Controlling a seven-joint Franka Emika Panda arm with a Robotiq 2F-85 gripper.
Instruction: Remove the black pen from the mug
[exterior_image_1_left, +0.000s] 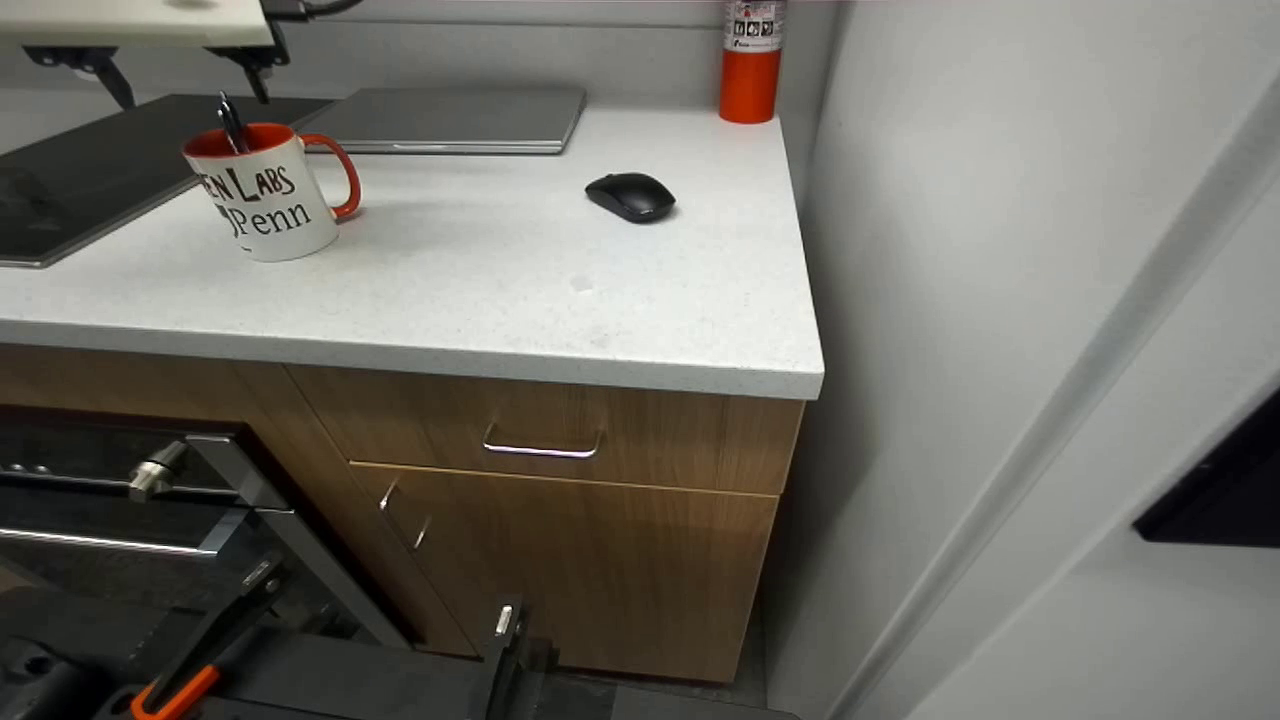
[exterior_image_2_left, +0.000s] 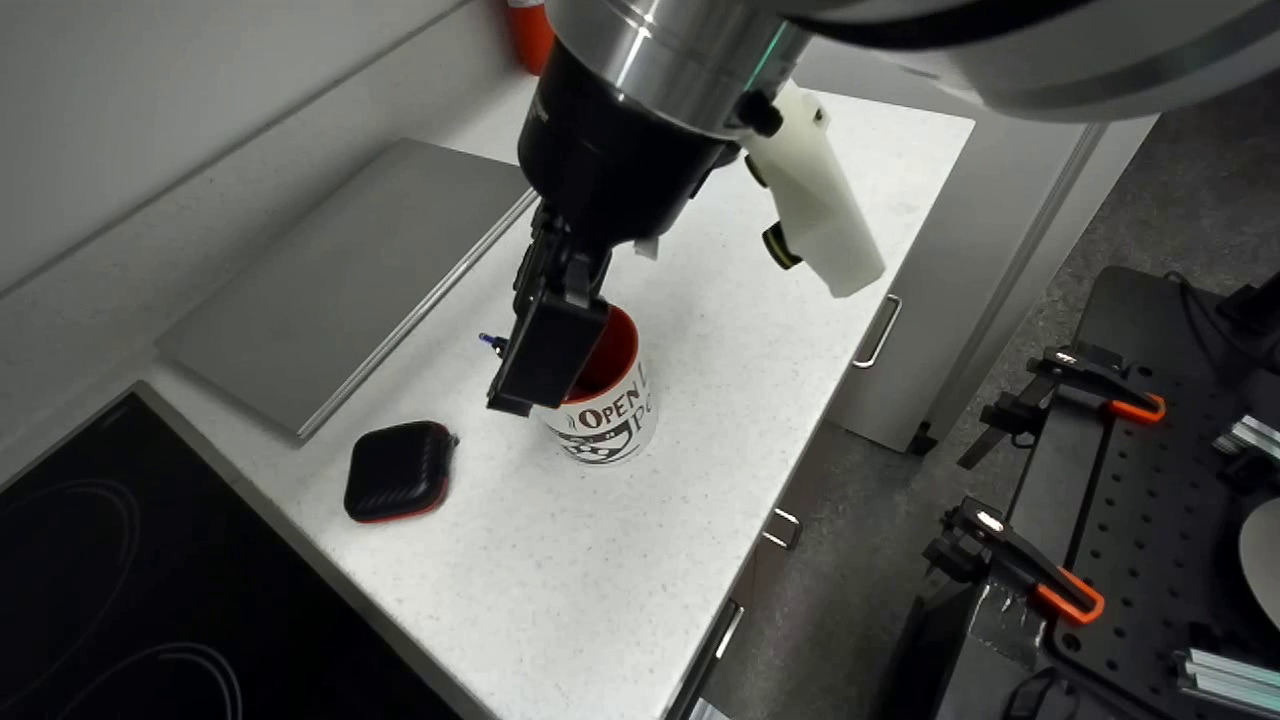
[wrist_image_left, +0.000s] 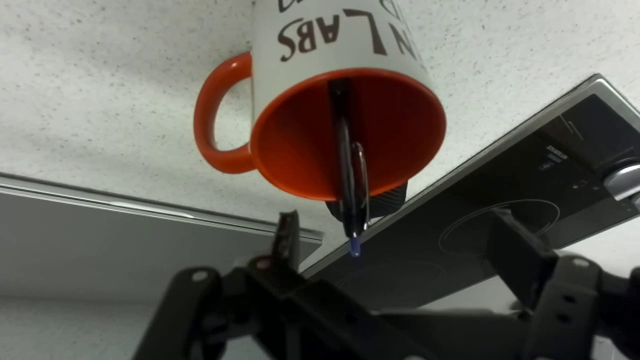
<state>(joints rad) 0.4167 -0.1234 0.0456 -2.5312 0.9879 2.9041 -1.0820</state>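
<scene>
I have my black claw (wrist_image_left: 400, 232) released, spread apart; close by it, the slim black pen (wrist_image_left: 344, 150) leans in the white ceramic mug (wrist_image_left: 320, 64) with red interior, standing below. Farther from the claw lies a black oval mouse (exterior_image_1_left: 632, 197).

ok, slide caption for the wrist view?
Open black gripper near a slim black pen leaning in a red-and-white ceramic mug.

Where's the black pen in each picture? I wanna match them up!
In an exterior view: the black pen is at the upper left, sticking up.
In an exterior view: the black pen is left of the middle, only one end showing.
In the wrist view: the black pen is near the middle, blue end down.
Landmark in all three: the mug, red inside.
</scene>
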